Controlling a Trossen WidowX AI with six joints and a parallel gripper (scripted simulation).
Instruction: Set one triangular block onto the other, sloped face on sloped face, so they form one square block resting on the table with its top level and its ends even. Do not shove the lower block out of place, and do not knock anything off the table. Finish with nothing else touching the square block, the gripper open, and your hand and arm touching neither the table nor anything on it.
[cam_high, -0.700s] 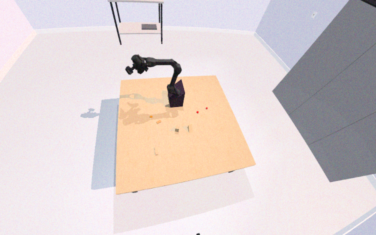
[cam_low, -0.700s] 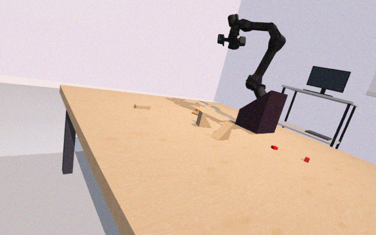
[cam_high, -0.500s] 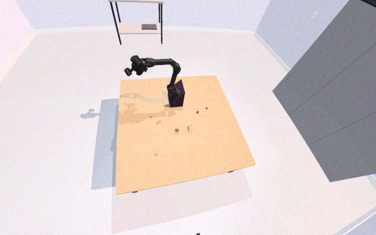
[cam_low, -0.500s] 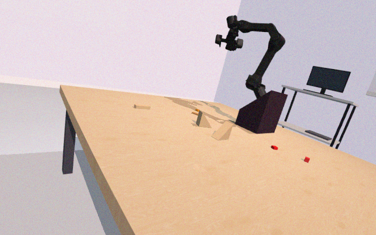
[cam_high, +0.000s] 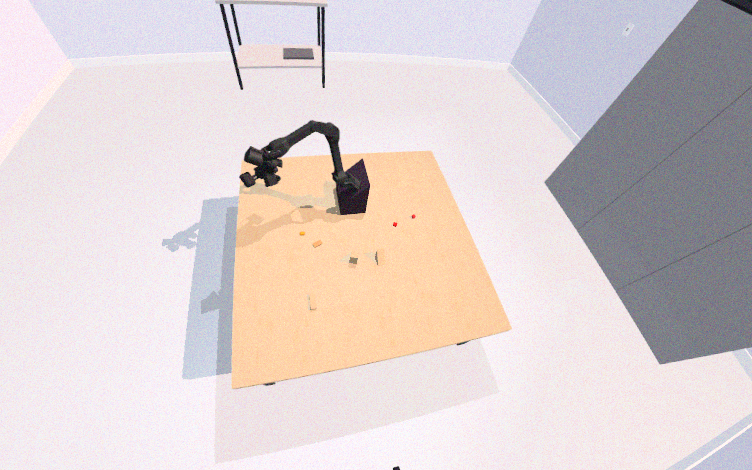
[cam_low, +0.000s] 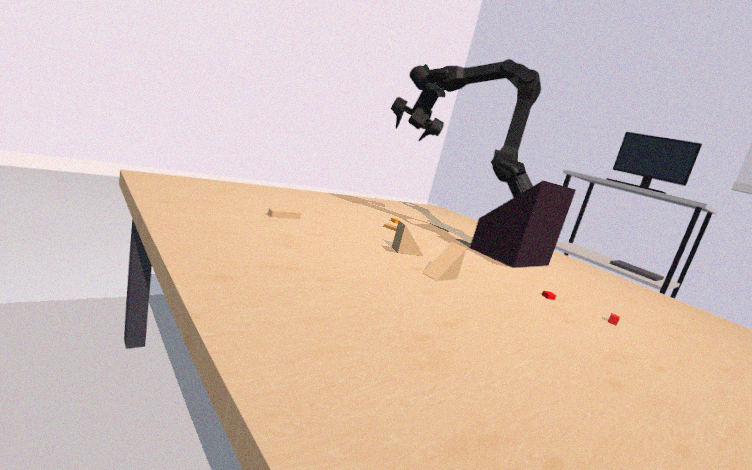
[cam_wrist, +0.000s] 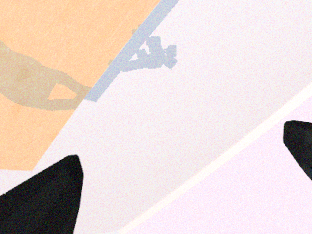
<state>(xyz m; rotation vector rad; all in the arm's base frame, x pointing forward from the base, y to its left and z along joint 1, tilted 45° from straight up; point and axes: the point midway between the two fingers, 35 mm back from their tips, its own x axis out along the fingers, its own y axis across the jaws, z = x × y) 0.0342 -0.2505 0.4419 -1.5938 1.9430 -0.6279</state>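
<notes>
Rising from a dark wedge-shaped base (cam_low: 546, 221) near the far edge of the tabletop (cam_low: 343, 354), the arm (cam_low: 518, 121) climbs almost straight up, bends sharply at its elbow and runs roughly level out toward the tabletop's side edge. At the wrist it turns downward, so the gripper (cam_low: 411, 120) hangs high in the air, tilted, with its fingers spread wide and nothing between them. In the top view the gripper (cam_high: 259, 176) sits over the tabletop's corner region, right at the edge above the floor. The wrist view shows the two dark fingertips far apart at the lower corners, with a strip of tabletop (cam_wrist: 47, 21), the floor and the arm's own shadow beyond.

Both triangular blocks lie on the tabletop well below and apart from the gripper. One triangular block (cam_low: 446, 261) rests just in front of the base; the other triangular block (cam_low: 403, 239) stands near it, a little farther from the base, the two not touching. A flat tan piece (cam_low: 283, 213) lies well apart toward the far side, small orange bits (cam_low: 391, 223) sit behind the blocks, and two red cubes (cam_low: 580, 306) lie on the other side.
</notes>
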